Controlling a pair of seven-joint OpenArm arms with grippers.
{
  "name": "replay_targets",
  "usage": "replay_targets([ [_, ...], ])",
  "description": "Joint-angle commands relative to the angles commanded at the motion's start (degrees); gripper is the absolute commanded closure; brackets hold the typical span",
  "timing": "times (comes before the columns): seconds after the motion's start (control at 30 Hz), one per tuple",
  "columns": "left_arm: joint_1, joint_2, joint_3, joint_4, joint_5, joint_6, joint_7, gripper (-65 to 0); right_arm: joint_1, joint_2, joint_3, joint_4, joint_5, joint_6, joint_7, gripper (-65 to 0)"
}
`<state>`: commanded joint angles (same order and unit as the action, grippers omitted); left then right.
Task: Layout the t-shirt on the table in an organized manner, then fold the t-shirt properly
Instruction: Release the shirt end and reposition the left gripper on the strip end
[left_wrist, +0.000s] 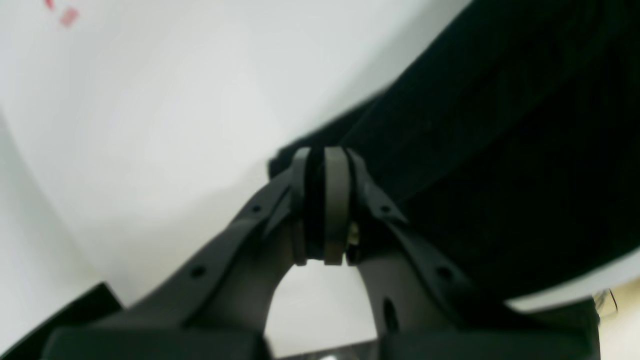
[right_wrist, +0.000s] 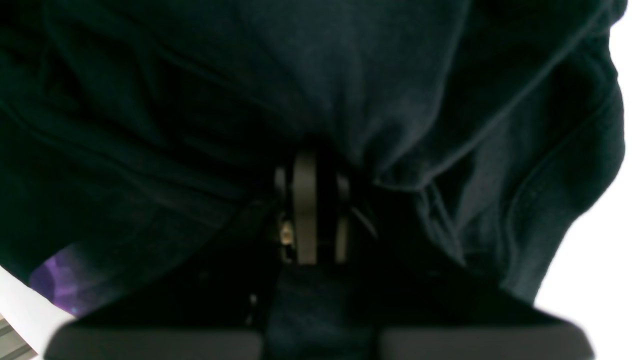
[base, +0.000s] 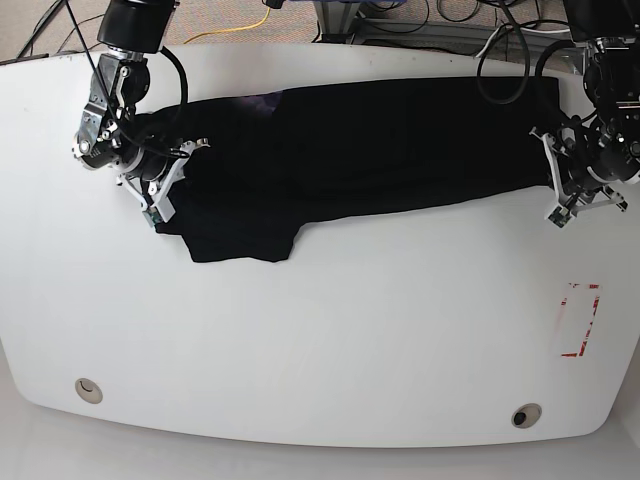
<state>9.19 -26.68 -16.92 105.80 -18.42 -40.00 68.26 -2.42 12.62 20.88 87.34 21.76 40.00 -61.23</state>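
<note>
Two arms of the robot grip opposite ends of a black t-shirt (base: 370, 150) stretched in a long band along the far half of the white table (base: 320, 340). The left gripper (left_wrist: 322, 160), near the table's right edge in the base view, has its fingers (left_wrist: 335, 200) drawn tight together with a thin fold of black cloth pinched between them at the shirt's corner; bare tabletop shows to one side of the tool in the left wrist view, and dark fabric fills the other. The right gripper (right_wrist: 312, 170), near the table's far left corner, is likewise closed narrow, its fingers (right_wrist: 305, 210) nearly buried in bunched, wrinkled cloth that drapes over and around them, filling almost the whole right wrist view. In the base view the garment lies mostly flat between the two tools, its far hem close to the table's back edge, while one sleeve (base: 240, 240) hangs toward the near side just beside the right gripper's end. The cloth is creased and gathered at that left end and smoother toward the right. A red tape rectangle (base: 580, 320) marks the tabletop near the right edge, well apart from the shirt, and two small round holes (base: 88, 388) sit near the front edge.
</note>
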Motion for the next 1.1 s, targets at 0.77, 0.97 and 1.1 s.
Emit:
replay_targets([
  [0.77,-2.73,-2.46,-7.74,9.14,-14.33,0.00,11.74,-33.1,1.23,-0.09,0.00,-0.09,0.00,0.00,0.00,-4.6],
  [0.97,-3.25,-2.55,-12.40,8.00,-12.66,0.00,11.74,-33.1,1.23,0.26,0.00,-0.09,0.00,0.00,0.00,-4.6],
  [1.1,-3.34,-1.49,-11.43,6.42,-7.21,0.00,8.79,-33.1,1.23,0.00,0.00,-0.09,0.00,0.00,0.00,-4.6],
])
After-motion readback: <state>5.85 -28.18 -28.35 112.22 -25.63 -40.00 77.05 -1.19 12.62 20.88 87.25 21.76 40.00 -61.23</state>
